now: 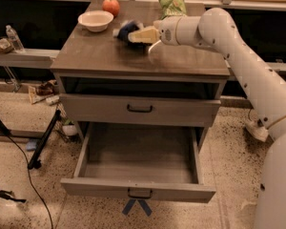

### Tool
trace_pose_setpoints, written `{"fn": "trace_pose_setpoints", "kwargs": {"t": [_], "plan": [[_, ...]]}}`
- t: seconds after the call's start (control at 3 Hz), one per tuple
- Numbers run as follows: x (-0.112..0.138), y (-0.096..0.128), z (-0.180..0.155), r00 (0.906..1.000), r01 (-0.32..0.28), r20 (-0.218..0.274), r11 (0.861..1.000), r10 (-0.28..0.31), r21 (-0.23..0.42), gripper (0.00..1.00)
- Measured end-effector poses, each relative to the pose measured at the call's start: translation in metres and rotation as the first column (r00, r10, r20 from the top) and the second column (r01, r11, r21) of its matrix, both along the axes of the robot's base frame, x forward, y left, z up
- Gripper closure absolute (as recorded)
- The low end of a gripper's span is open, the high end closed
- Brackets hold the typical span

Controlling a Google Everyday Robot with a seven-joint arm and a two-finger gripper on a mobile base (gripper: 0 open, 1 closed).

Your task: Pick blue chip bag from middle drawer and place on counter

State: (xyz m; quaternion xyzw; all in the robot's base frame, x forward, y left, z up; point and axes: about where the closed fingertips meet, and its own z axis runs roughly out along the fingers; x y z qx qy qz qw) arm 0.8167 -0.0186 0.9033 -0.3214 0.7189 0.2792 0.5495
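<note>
The blue chip bag (125, 28) is a small dark-blue blurred lump low over the back of the counter (105, 56), just right of the white bowl. My gripper (136, 34) reaches in from the right on the white arm and is open, with the bag at its tip. I cannot tell whether the bag touches the counter. The middle drawer (138, 192) is pulled out wide below, and its inside shows nothing in it. The drawer above it (139, 109) is shut.
A white bowl (96, 19), a red-orange fruit (111, 6) and a green chip bag (171, 5) sit at the counter's back edge. A stand and cable lie on the floor at the left (43, 142). A shelf with a bottle (13, 38) is at far left.
</note>
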Motion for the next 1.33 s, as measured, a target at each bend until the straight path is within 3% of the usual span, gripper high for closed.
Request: {"fn": "trace_pose_setpoints", "kwargs": {"t": [0.67,1.0,1.33], "plan": [[-0.023,-0.031,-0.001,0.9997,0.017,-0.015,0.998,-0.018,-0.058,0.0],[-0.058,-0.064,0.023,0.9963,0.086,0.011,0.995,-0.085,-0.054,0.0],[-0.109,-0.126,0.052,0.9669,0.252,0.055,0.966,-0.249,-0.058,0.0]]}}
